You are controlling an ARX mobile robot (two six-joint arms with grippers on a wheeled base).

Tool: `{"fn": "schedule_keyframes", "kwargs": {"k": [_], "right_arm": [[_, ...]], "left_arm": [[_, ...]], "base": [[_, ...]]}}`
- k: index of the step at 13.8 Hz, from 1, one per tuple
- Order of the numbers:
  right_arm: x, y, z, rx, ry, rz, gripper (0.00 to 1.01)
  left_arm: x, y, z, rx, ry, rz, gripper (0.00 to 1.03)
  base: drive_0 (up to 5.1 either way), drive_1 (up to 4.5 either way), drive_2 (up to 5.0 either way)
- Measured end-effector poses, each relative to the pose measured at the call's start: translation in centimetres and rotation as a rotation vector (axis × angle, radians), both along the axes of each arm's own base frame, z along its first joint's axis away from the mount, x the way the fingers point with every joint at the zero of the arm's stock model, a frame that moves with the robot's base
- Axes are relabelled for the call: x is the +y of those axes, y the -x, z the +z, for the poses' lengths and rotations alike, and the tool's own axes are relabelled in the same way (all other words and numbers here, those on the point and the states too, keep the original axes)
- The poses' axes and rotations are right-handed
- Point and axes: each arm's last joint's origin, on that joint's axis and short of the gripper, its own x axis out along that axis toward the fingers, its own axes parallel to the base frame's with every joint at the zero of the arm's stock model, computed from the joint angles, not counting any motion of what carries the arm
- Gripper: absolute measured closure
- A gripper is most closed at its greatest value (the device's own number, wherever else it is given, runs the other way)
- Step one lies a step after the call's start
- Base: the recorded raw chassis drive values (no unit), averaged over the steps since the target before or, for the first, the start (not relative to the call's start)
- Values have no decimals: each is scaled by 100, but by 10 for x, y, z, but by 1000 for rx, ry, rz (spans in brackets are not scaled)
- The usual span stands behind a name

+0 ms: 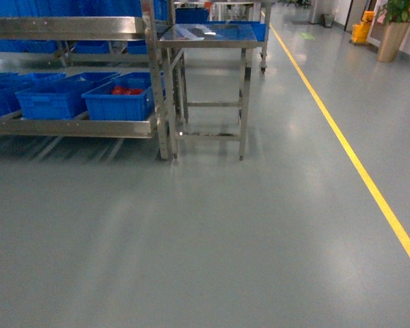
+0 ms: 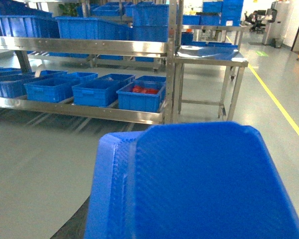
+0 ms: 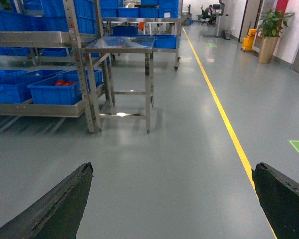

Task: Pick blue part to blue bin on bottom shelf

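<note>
A large flat blue part (image 2: 199, 179) fills the lower half of the left wrist view, right against the camera. My left gripper (image 2: 189, 234) is shut on it, and only a dark finger (image 2: 75, 225) shows at the part's left edge. Ahead stands the bottom shelf (image 2: 89, 110) of the steel rack, carrying a row of blue bins (image 2: 94, 92). The rightmost bin (image 1: 119, 102) holds red pieces. My right gripper (image 3: 172, 172) is open over bare floor, with nothing between its black fingers (image 3: 65, 199). Neither gripper shows in the head view.
A small square steel table (image 1: 212, 34) stands just right of the rack's corner post (image 1: 160, 82). More blue bins fill the upper shelf (image 2: 79, 46). A yellow floor line (image 1: 355, 164) runs along the right, with a potted plant (image 1: 395, 27) far back.
</note>
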Motion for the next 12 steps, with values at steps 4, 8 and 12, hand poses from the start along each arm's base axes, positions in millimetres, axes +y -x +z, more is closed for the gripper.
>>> {"fn": "schedule_keyframes", "kwargs": {"k": [4, 8, 12], "right_arm": [[0, 0, 0, 1, 0, 0, 3], [0, 0, 0, 0, 0, 0, 3], [0, 0, 0, 0, 0, 0, 3]], "left_arm": [[0, 0, 0, 3, -1, 0, 59], [0, 0, 0, -1, 0, 0, 59], [0, 0, 0, 1, -1, 0, 59]], "base": [[-10, 396, -416], [-7, 399, -413], [2, 408, -404]]}}
